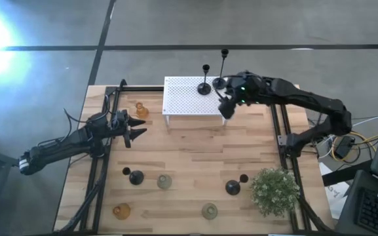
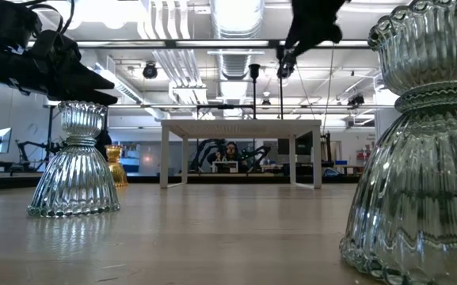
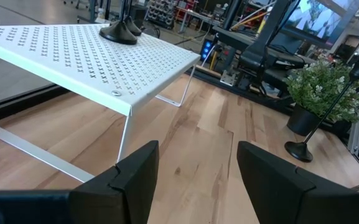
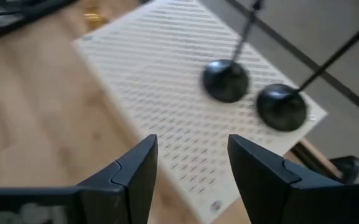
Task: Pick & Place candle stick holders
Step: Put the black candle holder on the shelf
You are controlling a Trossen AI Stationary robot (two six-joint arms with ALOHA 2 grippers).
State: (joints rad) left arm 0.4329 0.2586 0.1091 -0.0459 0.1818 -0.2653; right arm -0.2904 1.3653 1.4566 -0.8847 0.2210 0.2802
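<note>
Two black candle stick holders (image 1: 204,88) (image 1: 219,83) stand by their round bases on the far right part of the white rack (image 1: 185,101); they also show in the right wrist view (image 4: 226,81) (image 4: 281,107). My right gripper (image 1: 226,109) is open and empty above the rack's right end, near them. My left gripper (image 1: 137,129) is open and empty left of the rack, near an amber holder (image 1: 141,110) that stands on the table. Two more black holders (image 1: 135,176) (image 1: 233,187), two pale green ones (image 1: 164,181) (image 1: 209,210) and another amber one (image 1: 121,211) stand on the near half of the table.
A bushy green plant (image 1: 275,190) stands at the near right corner. Black frame rails (image 1: 103,151) (image 1: 282,131) run along the table's left and right sides. Bare wood lies between the rack and the near row of holders.
</note>
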